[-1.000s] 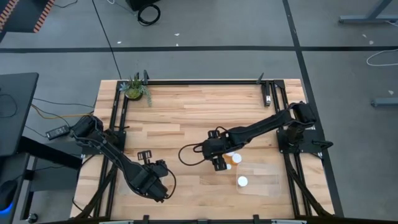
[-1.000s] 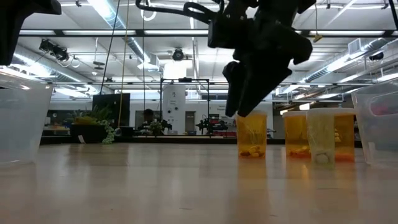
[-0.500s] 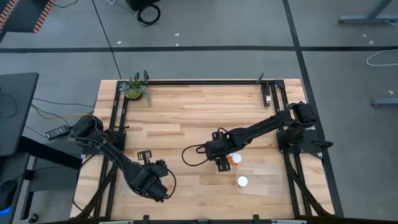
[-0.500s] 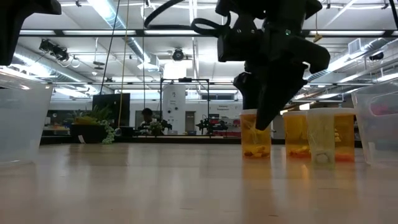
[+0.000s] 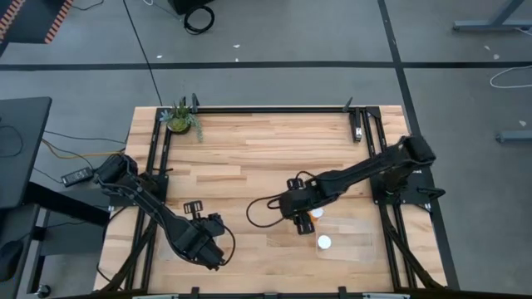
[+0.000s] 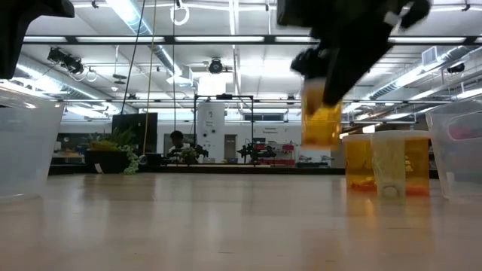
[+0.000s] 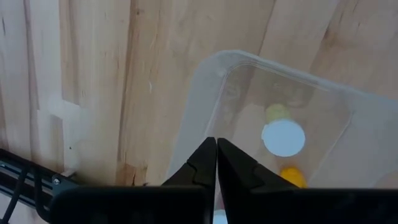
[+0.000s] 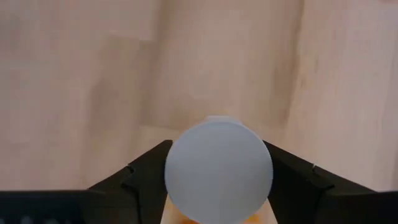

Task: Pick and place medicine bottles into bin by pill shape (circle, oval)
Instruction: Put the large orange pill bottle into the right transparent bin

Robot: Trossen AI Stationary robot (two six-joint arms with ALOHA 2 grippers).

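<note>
Two fingers (image 8: 134,180) of my right gripper (image 5: 302,218) are clamped on either side of a white-capped medicine bottle (image 8: 218,169), gripping it just under the cap. From table level that same bottle (image 6: 321,113) hangs clear of the wood, amber body showing, no contact with the table (image 5: 249,158).

Going outward: at about 5 o'clock from my right gripper on the overhead shot there's a white cap (image 5: 323,242) sitting inside a clear bin (image 5: 353,241), close by. The low camera shows more amber bottles (image 6: 360,162) standing on the table to the right of the lifted one, bunched so tight I can't count them cleanly. Can't read the pill shapes in any of them either.

My left gripper (image 7: 216,163) is parked near the 7 o'clock corner of the table, fingers pressed together with nothing between them. It's looking down into another clear bin (image 7: 205,106) with one white-capped bottle (image 7: 283,137) in it, plus a yellowish one partly tucked behind that.

Small potted plant (image 5: 180,119) sits at the 11 o'clock corner, well away from everything.
</note>
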